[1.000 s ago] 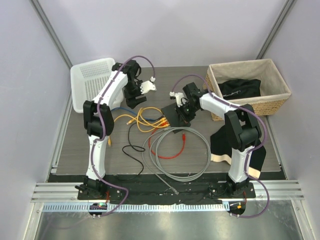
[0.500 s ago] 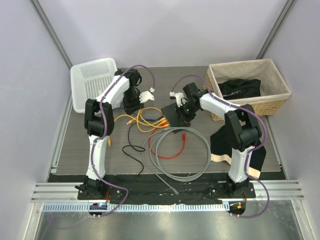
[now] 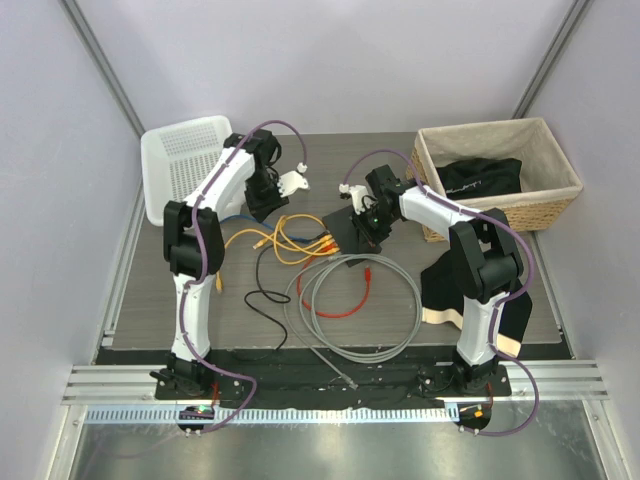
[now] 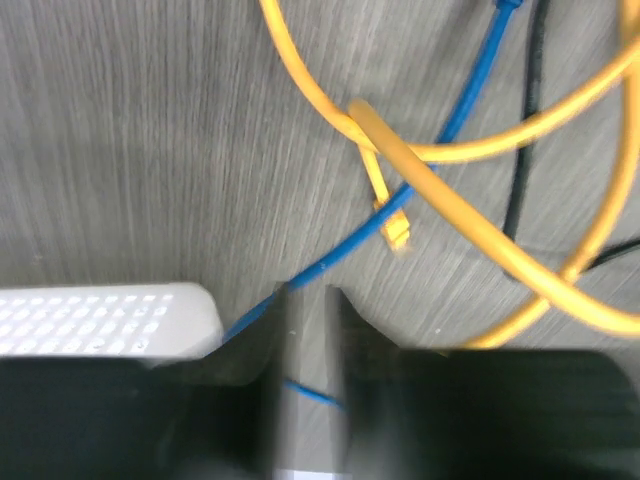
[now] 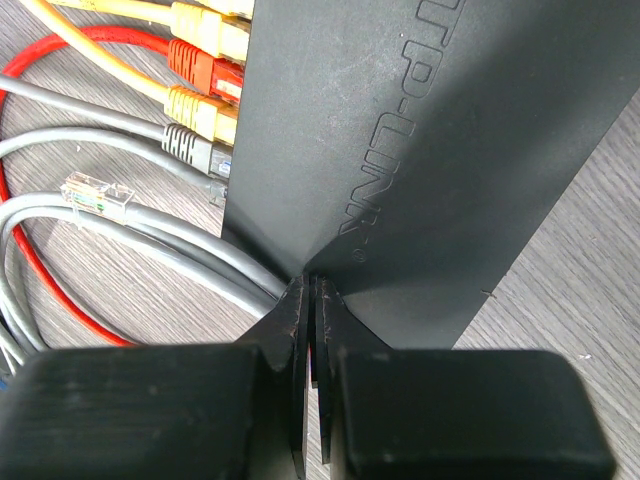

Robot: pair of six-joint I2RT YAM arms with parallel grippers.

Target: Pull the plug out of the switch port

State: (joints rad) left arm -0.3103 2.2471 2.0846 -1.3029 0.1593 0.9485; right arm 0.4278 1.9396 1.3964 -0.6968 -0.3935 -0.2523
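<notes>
The black switch [image 3: 348,232] lies flat mid-table; its top, with raised lettering, fills the right wrist view [image 5: 400,150]. Yellow, orange and grey plugs [image 5: 205,90] sit in the ports along its left edge. My right gripper [image 5: 312,292] is shut, its tips resting against the switch's top near a corner; it also shows in the top view [image 3: 372,220]. My left gripper [image 3: 262,200] hangs over the yellow cables [image 4: 450,200] and a blue cable [image 4: 330,255], left of the switch. Its jaws stand slightly apart with nothing between them [image 4: 308,330].
A white plastic basket [image 3: 185,160] stands at the back left, its corner beside my left fingers [image 4: 100,320]. A wicker basket [image 3: 545,195] with black cloth stands at the back right. Grey [image 3: 400,330], red and black cables loop in front. A loose clear plug [image 5: 95,192] lies beside the switch.
My left arm has swung slightly, its gripper dipping toward the cables and then easing back. The right arm and the switch have not moved.
</notes>
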